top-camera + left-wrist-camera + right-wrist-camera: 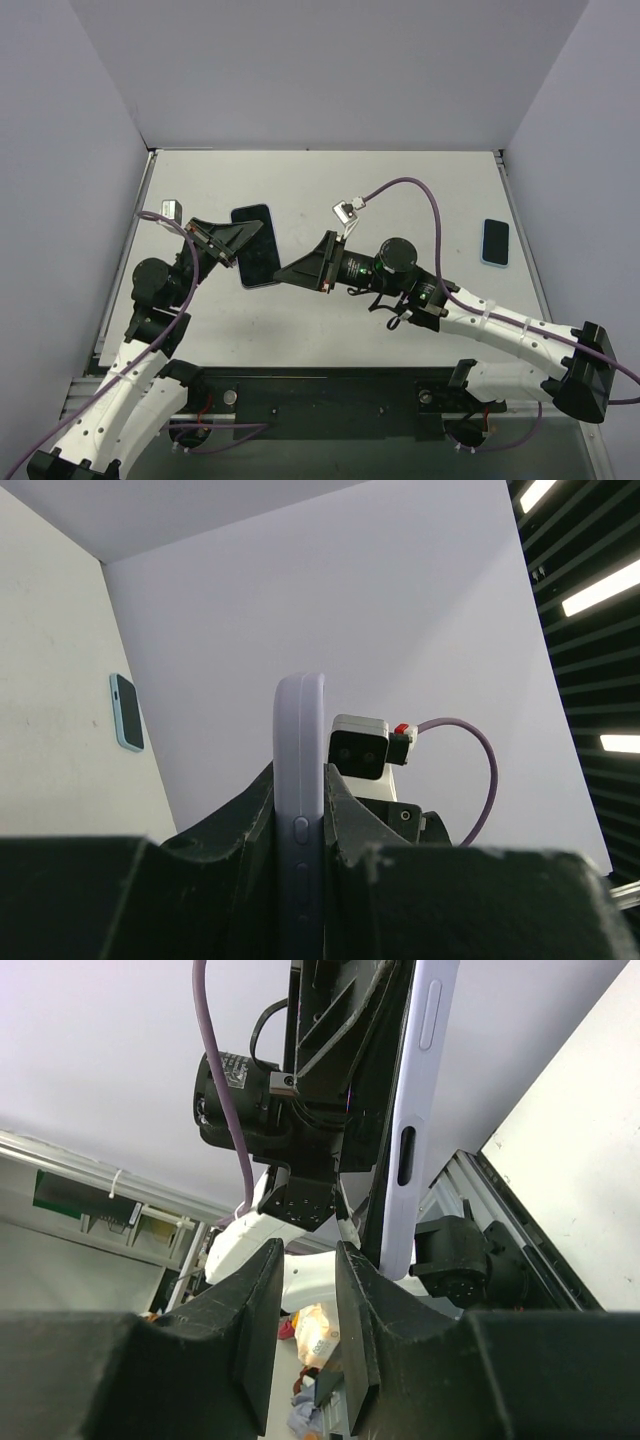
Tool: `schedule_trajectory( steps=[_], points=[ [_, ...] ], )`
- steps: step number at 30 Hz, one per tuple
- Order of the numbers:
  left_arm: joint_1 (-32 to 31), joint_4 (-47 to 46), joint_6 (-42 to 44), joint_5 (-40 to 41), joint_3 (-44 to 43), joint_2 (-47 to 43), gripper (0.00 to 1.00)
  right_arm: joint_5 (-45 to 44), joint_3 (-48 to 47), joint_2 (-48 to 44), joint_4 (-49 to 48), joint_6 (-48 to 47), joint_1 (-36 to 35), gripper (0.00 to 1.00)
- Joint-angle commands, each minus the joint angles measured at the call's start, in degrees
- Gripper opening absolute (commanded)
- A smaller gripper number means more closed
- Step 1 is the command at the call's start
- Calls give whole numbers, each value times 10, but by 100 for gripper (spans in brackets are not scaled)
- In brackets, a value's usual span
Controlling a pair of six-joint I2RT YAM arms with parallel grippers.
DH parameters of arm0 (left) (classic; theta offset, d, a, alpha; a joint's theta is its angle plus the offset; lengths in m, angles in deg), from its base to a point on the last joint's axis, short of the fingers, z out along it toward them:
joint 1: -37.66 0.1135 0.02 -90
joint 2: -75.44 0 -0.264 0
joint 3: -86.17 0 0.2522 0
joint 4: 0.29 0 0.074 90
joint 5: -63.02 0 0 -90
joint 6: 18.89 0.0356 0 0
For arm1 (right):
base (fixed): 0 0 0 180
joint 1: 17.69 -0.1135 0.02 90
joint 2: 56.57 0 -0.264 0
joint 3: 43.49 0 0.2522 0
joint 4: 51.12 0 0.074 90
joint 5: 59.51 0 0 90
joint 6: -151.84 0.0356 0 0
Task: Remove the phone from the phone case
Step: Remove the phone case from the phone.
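Left gripper (300,790) is clamped on the lavender phone case (300,720). Right wrist cam shows the right gripper (308,1252) barely cracked open and empty; overhead puts it at the case's 5 o'clock corner.

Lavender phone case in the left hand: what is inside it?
A phone with a dark screen fills the lavender phone case, gripped by the left hand. Its back and edges are covered by the case.

Left tool (241,242) clamping cased phone (258,252), right tool (289,272) at its corner, blue device (495,242) far right
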Motion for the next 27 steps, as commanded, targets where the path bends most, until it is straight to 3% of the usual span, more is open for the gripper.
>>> schedule_trajectory(
  steps=[1,16,27],
  points=[
    [0,-56,-14,5,-27,-19,0,4,-2,1,-34,-5,5,24],
    [7,-52,-17,0,-25,-17,0,5,13,-34,-16,-16,10,27],
    [7,-60,-25,-3,-26,-18,0,13,3,13,-38,-5,11,27]
  ],
)
